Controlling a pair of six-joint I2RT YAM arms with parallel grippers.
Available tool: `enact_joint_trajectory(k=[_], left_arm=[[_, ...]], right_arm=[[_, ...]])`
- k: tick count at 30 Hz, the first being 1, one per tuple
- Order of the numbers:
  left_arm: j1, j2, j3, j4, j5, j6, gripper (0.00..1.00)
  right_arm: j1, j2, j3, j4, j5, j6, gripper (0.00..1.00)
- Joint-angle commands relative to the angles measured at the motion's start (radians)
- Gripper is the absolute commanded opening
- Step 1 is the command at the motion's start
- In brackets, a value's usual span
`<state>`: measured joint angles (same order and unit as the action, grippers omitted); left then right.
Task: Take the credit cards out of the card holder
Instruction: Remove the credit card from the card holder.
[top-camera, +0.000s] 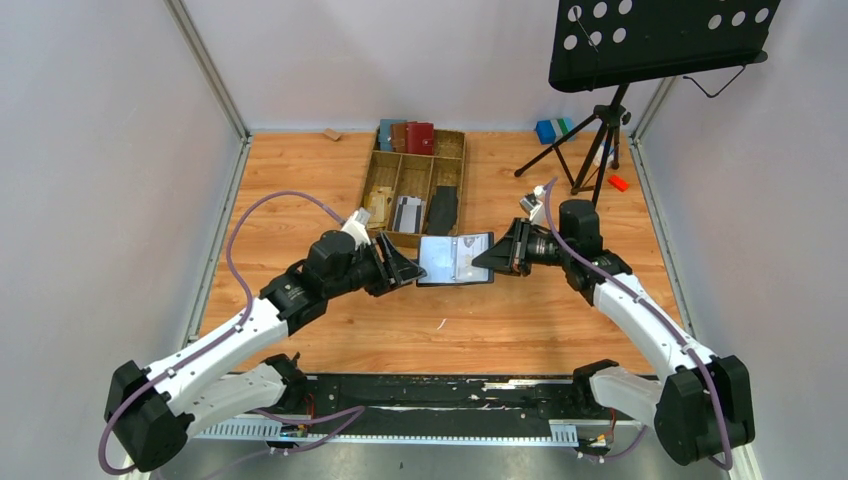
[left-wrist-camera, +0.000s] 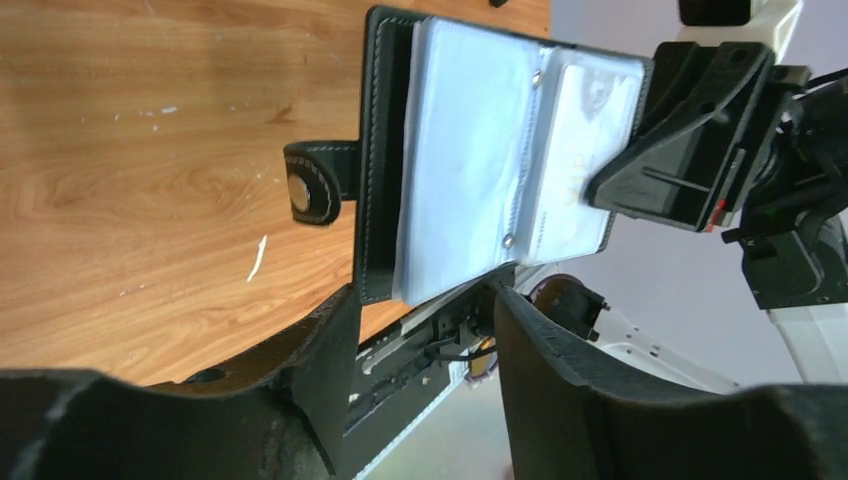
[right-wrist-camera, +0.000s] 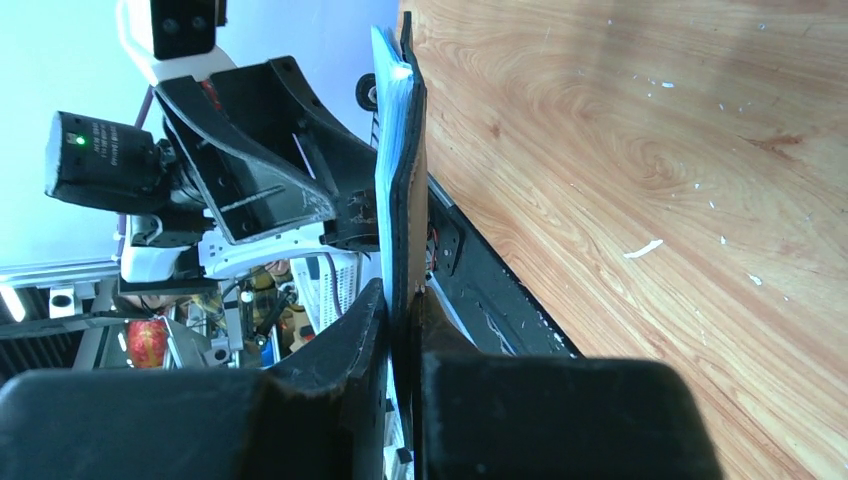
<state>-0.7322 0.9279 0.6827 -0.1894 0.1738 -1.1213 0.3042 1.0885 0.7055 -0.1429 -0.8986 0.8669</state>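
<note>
Right gripper (right-wrist-camera: 403, 305) is pinching the open card holder (top-camera: 455, 258) above the counter's middle, midway between its left and right edges. Left gripper (left-wrist-camera: 425, 310) is straddling the opposite edge, jaws apart. Credit cards (left-wrist-camera: 585, 150) are sitting in the sleeves; seemingly none is out yet.

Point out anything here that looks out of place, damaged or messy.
A small white sliver lies loose on the wooden tabletop, on the near side of the open black card holder held in the air; it looks like stray debris. The black strip along the near table edge shows white scuffs.
</note>
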Motion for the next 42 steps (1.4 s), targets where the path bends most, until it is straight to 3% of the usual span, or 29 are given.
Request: enact_joint_trajectory(k=[1,7,11,18,22,25,27,29,31,32,34,36,42], left_arm=[[0.001,0.003,-0.024,0.047,0.015,-0.016,0.64],[0.001,0.024,-0.073,0.177,0.078,-0.062,0.75],[0.001,0.037,-0.151,0.417,0.116,-0.16,0.75],[0.001,0.086,-0.127,0.469,0.134,-0.161,0.72],[0.003,0.086,-0.159,0.598,0.126,-0.2,0.63],[0.003,0.081,-0.157,0.608,0.114,-0.192,0.55],[0.004,0.086,-0.142,0.576,0.114,-0.173,0.44],[0.004,0.097,-0.129,0.555,0.124,-0.162,0.25],[0.004,0.104,-0.123,0.547,0.13,-0.156,0.09],[0.004,0.103,-0.121,0.535,0.129,-0.153,0.01],[0.004,0.093,-0.119,0.502,0.119,-0.147,0.0],[0.002,0.075,-0.126,0.484,0.101,-0.144,0.0],[0.006,0.04,-0.137,0.458,0.079,-0.14,0.0]], right_arm=[[-0.005,0.017,0.044,0.089,-0.018,0.058,0.0],[-0.003,0.022,0.051,0.114,-0.05,0.082,0.0],[-0.001,0.024,0.03,0.162,-0.075,0.134,0.0],[0.008,0.008,0.001,0.216,-0.093,0.192,0.0],[0.022,0.011,0.008,0.2,-0.099,0.177,0.0],[0.051,0.018,0.044,0.086,-0.075,0.109,0.0],[0.08,0.023,0.062,0.06,-0.057,0.086,0.0],[0.109,0.028,0.075,0.058,-0.044,0.08,0.0],[0.127,0.033,0.089,0.055,-0.036,0.075,0.09],[0.129,0.036,0.097,0.05,-0.036,0.07,0.23],[0.13,0.032,0.113,0.015,-0.022,0.047,0.46],[0.13,0.014,0.132,-0.051,0.024,0.01,0.57],[0.124,-0.045,0.111,-0.067,0.088,0.013,0.57]])
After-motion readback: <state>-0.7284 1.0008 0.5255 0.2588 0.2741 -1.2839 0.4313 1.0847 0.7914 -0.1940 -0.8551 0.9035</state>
